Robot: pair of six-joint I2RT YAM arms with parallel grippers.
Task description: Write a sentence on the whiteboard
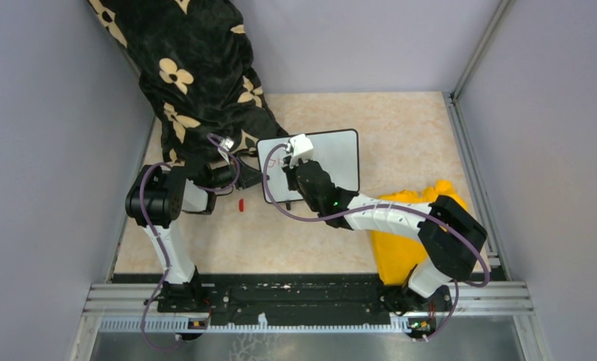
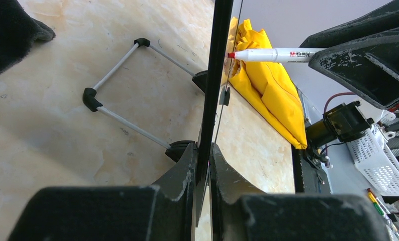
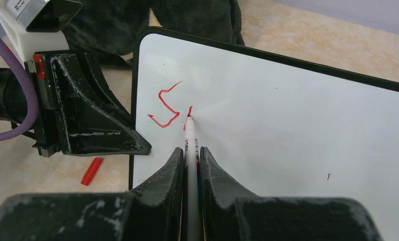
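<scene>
The left arm (image 1: 171, 241) reaches to the left edge of the whiteboard (image 3: 288, 125), which stands propped on the bench (image 1: 416, 135); the left jaws are clamped on its frame. The right arm (image 1: 386, 216) stretches across, the right jaws clamped on a marker (image 3: 189, 135) whose tip touches the board beside the sentence (image 3: 165, 108), so far a red "S".

Around the whiteboard (image 1: 333, 162): bare table (image 1: 416, 128) from 12 to 3 o'clock, room to pass. At 10-11 the black flowered cloth (image 1: 190, 75) blocks. At 9 the left gripper (image 2: 203, 155) clamps the edge. Red cap (image 1: 241, 204) at 8. Yellow cloth (image 1: 401, 244) at 5. The right gripper (image 3: 190, 156), gripping the marker (image 3: 189, 135), hangs over the board's left part.
</scene>
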